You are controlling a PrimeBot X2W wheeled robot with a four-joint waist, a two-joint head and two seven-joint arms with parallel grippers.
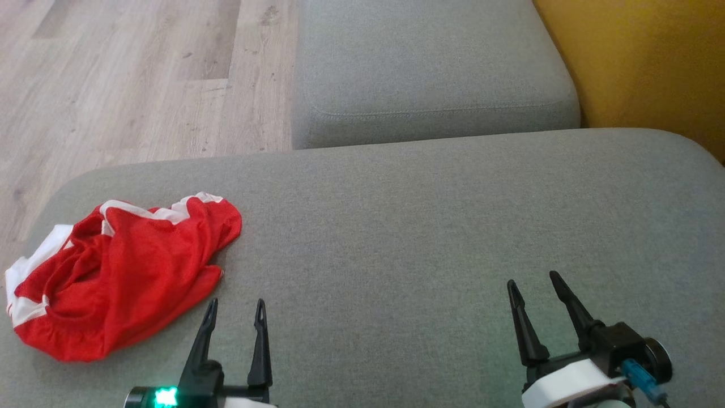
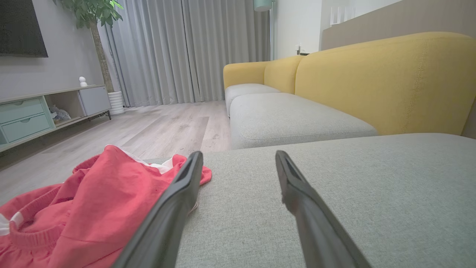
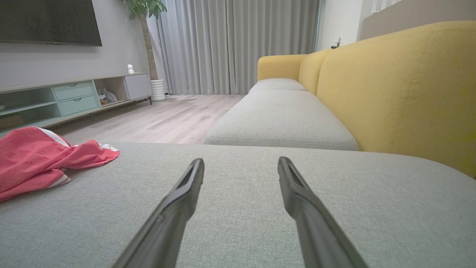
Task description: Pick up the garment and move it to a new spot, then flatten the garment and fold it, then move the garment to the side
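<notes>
While the red garment (image 1: 119, 277) lies crumpled at the near left end of the grey cushion (image 1: 430, 238), nothing seems started. The left gripper (image 1: 235, 311) hovers just beside it, jaws apart and empty; the right gripper (image 1: 532, 282) waits likewise, well apart. Lifting, flattening, folding and shifting remain.

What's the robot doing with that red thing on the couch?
Nothing is being held yet. The red and white garment lies in a crumpled heap at the left end of the grey sofa cushion. The robot's left gripper is open close beside it. The right gripper is open too, farther off over bare cushion. The picking up, flattening and folding are not yet done.
</notes>
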